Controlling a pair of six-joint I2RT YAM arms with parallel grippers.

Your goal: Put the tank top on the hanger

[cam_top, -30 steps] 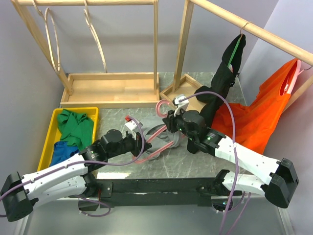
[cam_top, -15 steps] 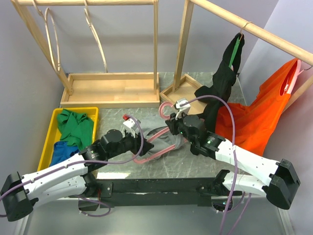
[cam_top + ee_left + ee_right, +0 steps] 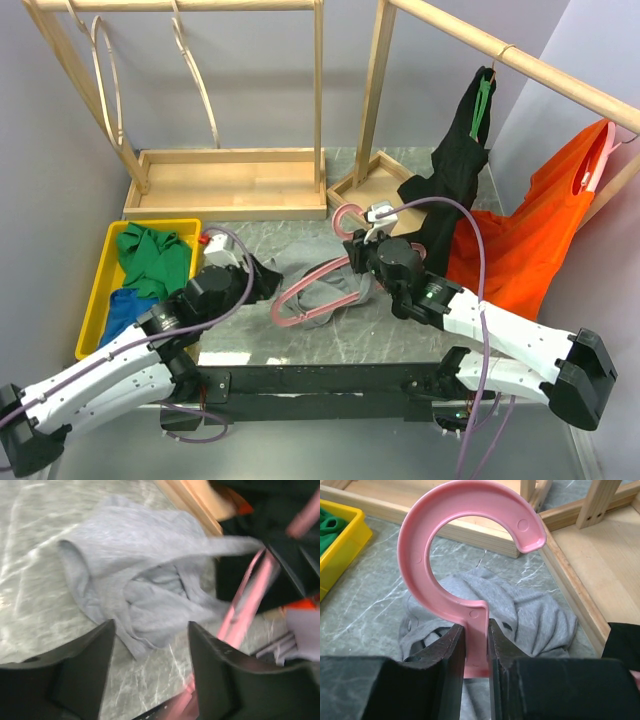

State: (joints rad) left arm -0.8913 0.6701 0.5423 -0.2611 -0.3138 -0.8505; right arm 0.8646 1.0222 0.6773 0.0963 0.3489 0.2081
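clamping r fingers [image 3: 445,680] on hanger [image 3: 476,630] neck | hook far-right, frame near-left | l fingers [image 3: 85,675] apart

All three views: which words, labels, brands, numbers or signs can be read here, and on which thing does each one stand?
None can be read.
The hanger shows only small round mould marks, no letters.
The tank top and the yellow tray show no print.
The left wrist view is blurred, so small print there could not be told.
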